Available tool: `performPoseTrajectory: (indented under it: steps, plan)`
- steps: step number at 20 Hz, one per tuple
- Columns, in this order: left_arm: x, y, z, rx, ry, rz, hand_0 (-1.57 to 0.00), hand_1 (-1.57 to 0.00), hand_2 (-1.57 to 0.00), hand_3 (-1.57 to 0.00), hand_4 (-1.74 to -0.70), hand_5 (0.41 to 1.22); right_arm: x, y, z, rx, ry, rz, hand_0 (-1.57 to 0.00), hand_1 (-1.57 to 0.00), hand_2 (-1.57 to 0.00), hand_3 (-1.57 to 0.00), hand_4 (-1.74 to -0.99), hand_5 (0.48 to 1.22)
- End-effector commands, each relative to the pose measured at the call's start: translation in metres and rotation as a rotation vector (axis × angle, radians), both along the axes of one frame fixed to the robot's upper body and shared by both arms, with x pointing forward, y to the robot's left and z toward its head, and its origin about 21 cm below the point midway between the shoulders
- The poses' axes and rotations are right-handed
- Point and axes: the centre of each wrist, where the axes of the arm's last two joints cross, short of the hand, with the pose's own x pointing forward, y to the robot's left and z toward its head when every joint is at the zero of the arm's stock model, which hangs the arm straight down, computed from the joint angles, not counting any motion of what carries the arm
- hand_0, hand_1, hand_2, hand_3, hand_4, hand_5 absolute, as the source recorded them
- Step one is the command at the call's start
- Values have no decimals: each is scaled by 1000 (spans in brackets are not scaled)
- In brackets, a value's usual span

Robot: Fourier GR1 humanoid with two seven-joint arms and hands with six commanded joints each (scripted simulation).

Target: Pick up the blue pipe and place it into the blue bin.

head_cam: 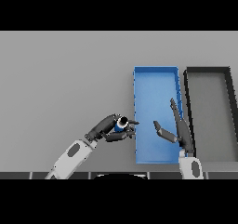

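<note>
Left arm entering from lower left edge, forearm angled up and to the right, white shell with grey panel. Left hand [110, 127] dark, fingers and thumb curled round blue pipe [121, 124], fingertips pointing right. Right arm rising from lower edge at right, forearm near vertical, white shell with grey panel at wrist. Right hand [181, 131] dark, palm facing left, fingers straight and extended upward, thumb spread out to the left. Nothing held in right hand. Hands apart, left hand level with right thumb.
</note>
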Motion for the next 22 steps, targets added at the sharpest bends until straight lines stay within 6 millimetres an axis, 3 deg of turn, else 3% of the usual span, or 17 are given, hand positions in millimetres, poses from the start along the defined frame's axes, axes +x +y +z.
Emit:
performPoseTrajectory:
  steps: [1,7,9,13,15,18,22]
  plan:
    - [-2,-5,2,10,-1,3,-1565,-1566,-1566,-1496,-1739,1219,0,0,-1,2,4,3,1,1,1,1,-1128,605]
    - [3,0,-3,41,3,4,-1569,-1570,-1570,-1495,-1740,1219,5,-4,-4,39,54,25,1,1,1,1,-1176,605]
    - [3,0,-3,44,5,3,-1570,-1570,-1570,-1495,-1741,1220,7,-7,7,124,-7,98,1,1,1,1,-1196,622]
    - [2,-2,-1,45,14,-5,-1571,-1571,-1571,-1495,-1741,1221,14,-23,52,246,-43,355,1,1,1,1,-1256,558]
    - [1,-5,-3,48,13,-10,-1571,-1571,-1571,-1493,-1741,1221,17,-17,78,216,-35,494,1,1,1,1,-1303,515]
    - [4,-1,-1,48,-10,-9,-1571,-1571,-1571,-1488,-1741,1221,26,-2,109,166,-7,637,1,1,1,1,-1314,500]
    - [2,-1,0,54,-11,-6,-1571,-1571,-1571,-1484,-1741,1221,37,26,126,79,-11,796,1,1,1,1,-1311,517]
